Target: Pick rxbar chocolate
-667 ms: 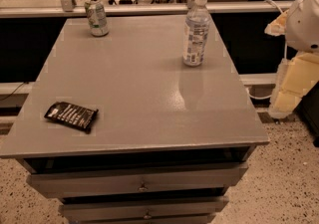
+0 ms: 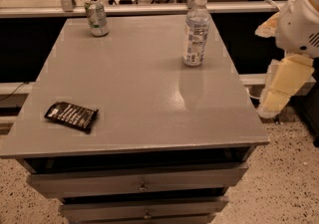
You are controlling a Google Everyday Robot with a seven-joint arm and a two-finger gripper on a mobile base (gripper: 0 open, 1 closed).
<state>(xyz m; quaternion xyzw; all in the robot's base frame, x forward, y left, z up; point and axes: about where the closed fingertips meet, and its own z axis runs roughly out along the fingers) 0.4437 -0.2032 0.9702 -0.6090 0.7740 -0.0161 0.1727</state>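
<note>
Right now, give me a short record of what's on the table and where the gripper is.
surface: gray cabinet top, drawers below
snack bar: black wrapper, lying flat, near-left corner
can: upright, far-left corner
water bottle: upright, far right side
gripper: off the cabinet's right edge, well apart from the snack bar

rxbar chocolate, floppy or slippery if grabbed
The rxbar chocolate lies flat and thin on the table, so it probably gives little edge to grip and may slide on the glossy top. Its wrapper likely flexes; it won't roll. The pincer hangs beyond the table's right edge.
</note>
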